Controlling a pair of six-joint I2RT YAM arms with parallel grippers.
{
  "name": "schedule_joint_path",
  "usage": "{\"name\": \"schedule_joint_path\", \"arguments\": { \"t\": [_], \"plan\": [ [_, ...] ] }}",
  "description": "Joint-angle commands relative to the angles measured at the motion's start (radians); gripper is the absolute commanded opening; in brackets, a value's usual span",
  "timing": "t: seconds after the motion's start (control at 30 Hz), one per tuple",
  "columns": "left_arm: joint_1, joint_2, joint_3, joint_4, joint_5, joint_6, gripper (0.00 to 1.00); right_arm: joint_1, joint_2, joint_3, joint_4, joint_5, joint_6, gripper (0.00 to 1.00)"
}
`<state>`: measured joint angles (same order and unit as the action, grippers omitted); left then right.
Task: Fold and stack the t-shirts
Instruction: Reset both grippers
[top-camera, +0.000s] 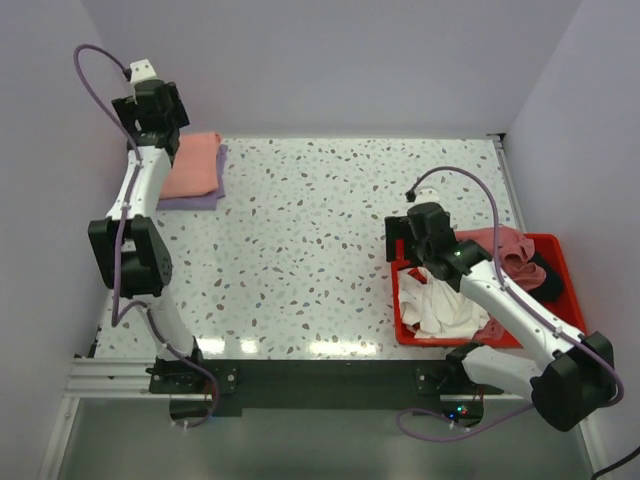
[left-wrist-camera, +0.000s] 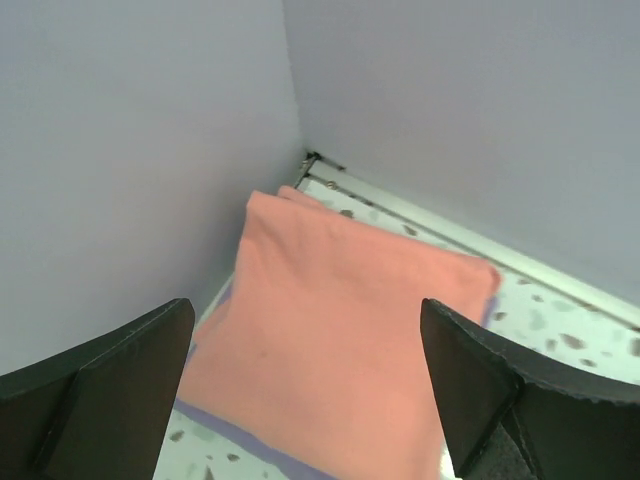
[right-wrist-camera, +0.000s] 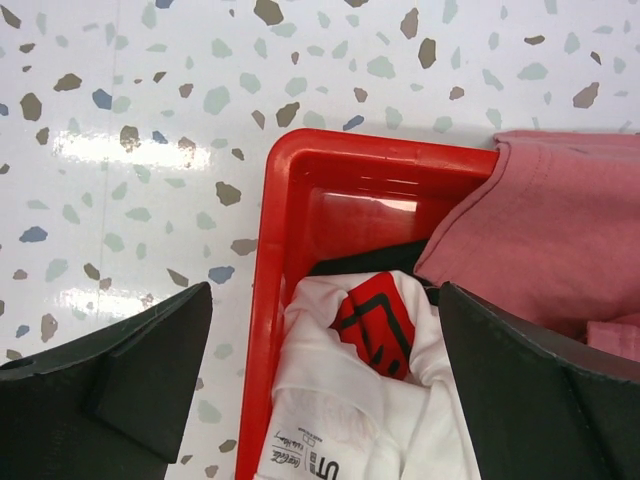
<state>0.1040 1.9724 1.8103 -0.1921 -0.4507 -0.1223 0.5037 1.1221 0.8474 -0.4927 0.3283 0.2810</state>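
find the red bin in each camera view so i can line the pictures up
top external: the red bin sits at the right, on the near half of the table.
left wrist: not in it.
right wrist: its corner sits above and left of centre.
shared landmark: the speckled table, visible in all three views.

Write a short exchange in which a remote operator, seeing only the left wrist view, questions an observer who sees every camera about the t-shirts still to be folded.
Operator: I see only a folded salmon t-shirt lying on a lavender t-shirt. Where are the rest?
Observer: Heaped unfolded in a red bin on the right side of the table.
Operator: Is the right gripper holding one?
Observer: No, it hangs open above the bin's far-left corner, over a white t-shirt.
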Motion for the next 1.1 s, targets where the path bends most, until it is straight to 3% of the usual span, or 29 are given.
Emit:
{"name": "schedule_joint_path", "arguments": {
  "t": [0.0,0.1,0.3,0.43,0.7,0.87,1.07],
  "plan": [
    [-0.096,-0.162,-0.104,0.017,0.012,-0.173,1.0,-0.001,-0.035,-0.013,0.037,-0.023,0.017,0.99],
    [-0.206,-0.233,-0.195,-0.024,-0.069,-0.245,1.0,-0.001,-0.033,-0.011,0.036,-0.034,0.024,0.99],
    [-0.329,-0.389,-0.468,-0.021,0.035,-0.381,1.0,-0.001,-0.041,-0.019,0.046,-0.055,0.033,0.99],
    [-0.458,-0.455,-0.609,-0.085,-0.087,-0.434,1.0,-0.002,-0.05,-0.021,0.045,-0.072,0.037,0.99],
    [-0.691,-0.664,-0.886,-0.219,-0.178,-0.623,1.0,-0.001,-0.093,-0.082,0.077,-0.119,0.061,0.99],
    [-0.817,-0.832,-0.985,-0.395,-0.24,-0.746,1.0,-0.002,-0.123,-0.106,0.08,-0.172,0.075,0.99],
    [-0.868,-1.068,-1.074,-0.564,-0.255,-0.878,1.0,-0.001,-0.199,-0.169,0.141,-0.233,0.098,0.99]
  ]
}}
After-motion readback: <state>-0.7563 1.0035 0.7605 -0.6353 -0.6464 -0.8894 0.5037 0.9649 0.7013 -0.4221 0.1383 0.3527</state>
